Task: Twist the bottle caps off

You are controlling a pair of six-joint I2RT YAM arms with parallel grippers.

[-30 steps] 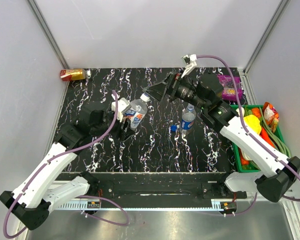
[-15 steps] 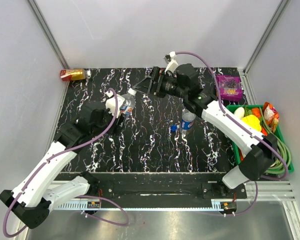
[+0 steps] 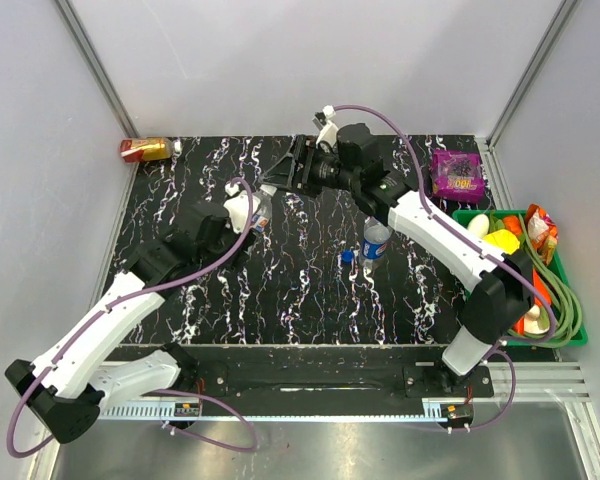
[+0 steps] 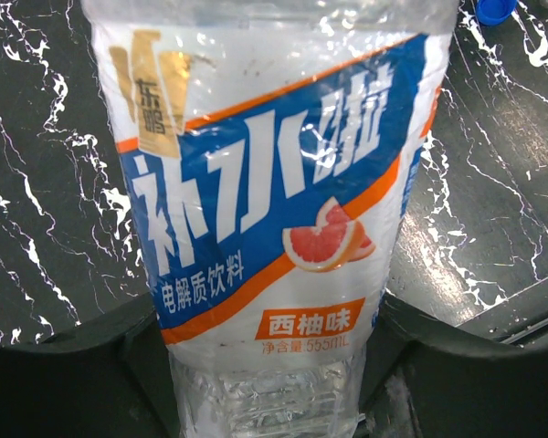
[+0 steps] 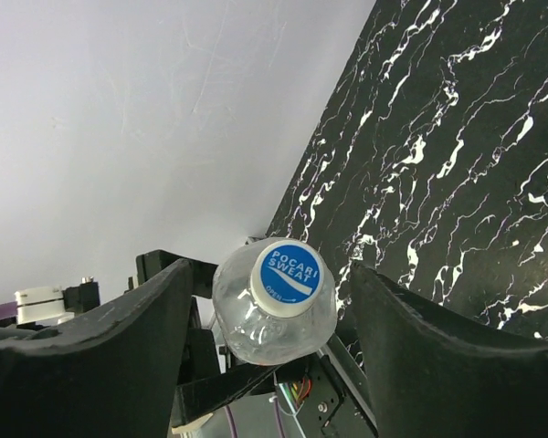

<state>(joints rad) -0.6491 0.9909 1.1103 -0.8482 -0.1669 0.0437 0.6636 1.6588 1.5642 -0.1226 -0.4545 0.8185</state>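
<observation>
A robotics lab test cell, shown by a black marbled tabletop [image 3: 310, 290] enclosed by plain white wall panels [image 3: 310, 60], framed in aluminium posts [image 3: 95, 70], a white robot arm [image 3: 100, 330] bolted at each near corner, purple cables [image 3: 410, 140] looped overhead, a green bin [image 3: 492, 213] filled with assorted props.

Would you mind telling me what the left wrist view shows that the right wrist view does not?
Only the left wrist: the bottle's grapefruit label and a loose blue cap on the table. Only the right wrist: the white cap, still on, between the right gripper's open jaws, and the pale wall. Both: the same bottle and the black marbled table.
</observation>
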